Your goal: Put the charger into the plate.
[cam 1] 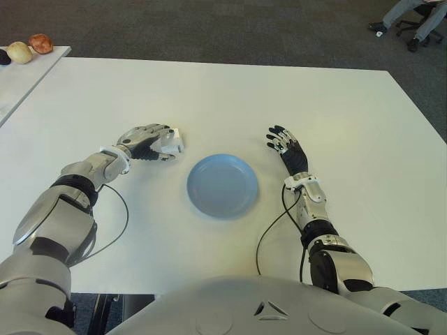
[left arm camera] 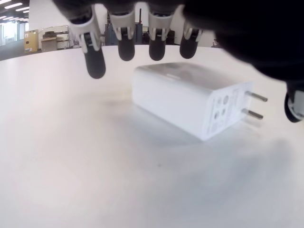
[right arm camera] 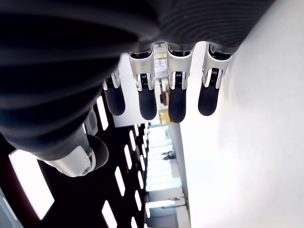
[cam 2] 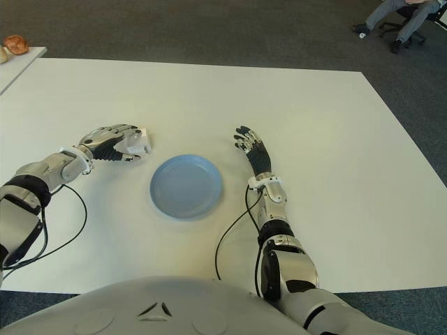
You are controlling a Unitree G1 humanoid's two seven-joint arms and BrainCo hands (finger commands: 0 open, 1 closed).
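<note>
Task not yet accomplished. The charger (left arm camera: 190,97) lies on the table (cam 1: 230,98) directly under the left hand (cam 1: 148,142), whose fingers (left arm camera: 126,47) arch over it without closing; nothing is gripped. The plate (cam 1: 222,185), just beyond that hand toward the robot's right, holds nothing. Grasp, lift and transfer remain.

The right hand (cam 1: 286,148) shows past the plate's far side, fingers straight and empty.

Only the left wrist view reveals the clearance between fingertips and charger, and its prongs; the eye views show plate and spacing.

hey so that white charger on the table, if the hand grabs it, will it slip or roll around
The charger is a boxy block lying flat, so it probably won't roll. Its smooth, glossy shell may slip between the fingers of the left robot hand poised over it. It looks rigid, and its prongs could snag.
</note>
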